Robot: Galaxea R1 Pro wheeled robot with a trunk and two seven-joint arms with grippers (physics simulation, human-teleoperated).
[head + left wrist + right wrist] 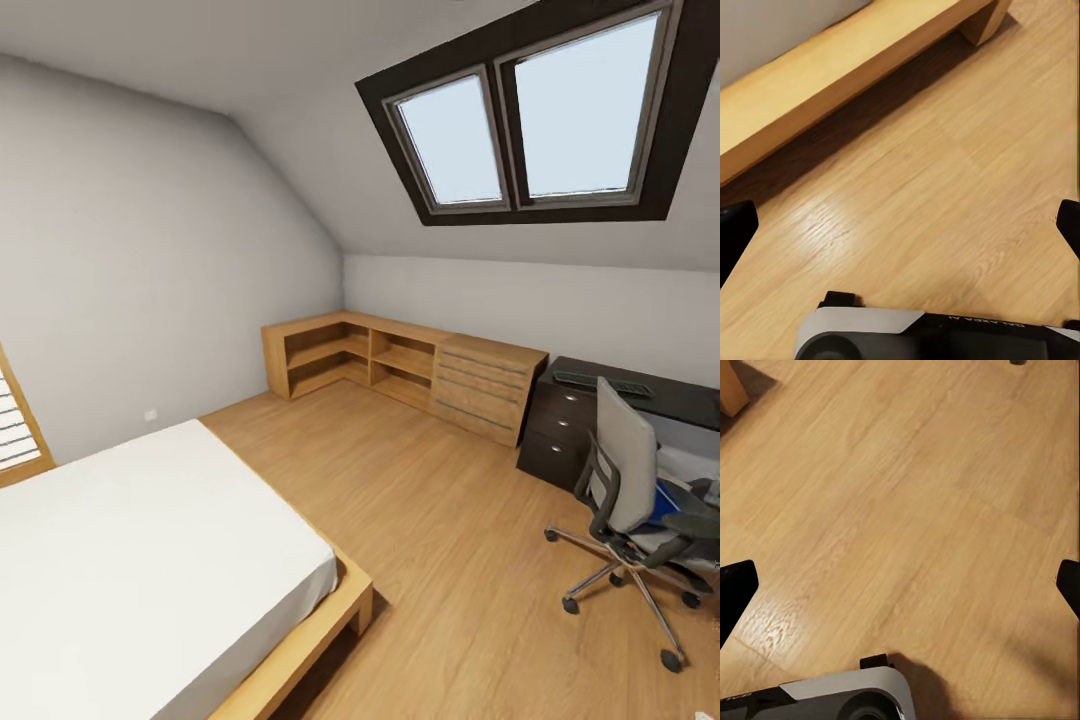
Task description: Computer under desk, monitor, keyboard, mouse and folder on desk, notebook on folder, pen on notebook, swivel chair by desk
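- The black table (pixel 680 400) with silver-knobbed drawers stands at the far right, against the low wall under the sloped ceiling.
- A slim dark grey keyboard (pixel 603 383) lies on the table's top.
- The grey upholstered swivel chair (pixel 632 500) on a chrome star base stands just in front of the table, on the wooden floor (pixel 450 540).
- A bright blue flat folder (pixel 664 503) shows on the chair's seat, partly hidden by the backrest.
- A light wooden shelf and drawer unit (pixel 400 370) runs along the far wall, left of the table.
- A white bed (pixel 140 570) in a wooden frame (pixel 832 82) fills the near left.
- The left claw (pixel 900 225) hangs over bare floor beside the bed frame, jaws spread wide, holding nothing.
- The right claw (pixel 900 585) hangs over bare floor, likewise spread wide and empty.
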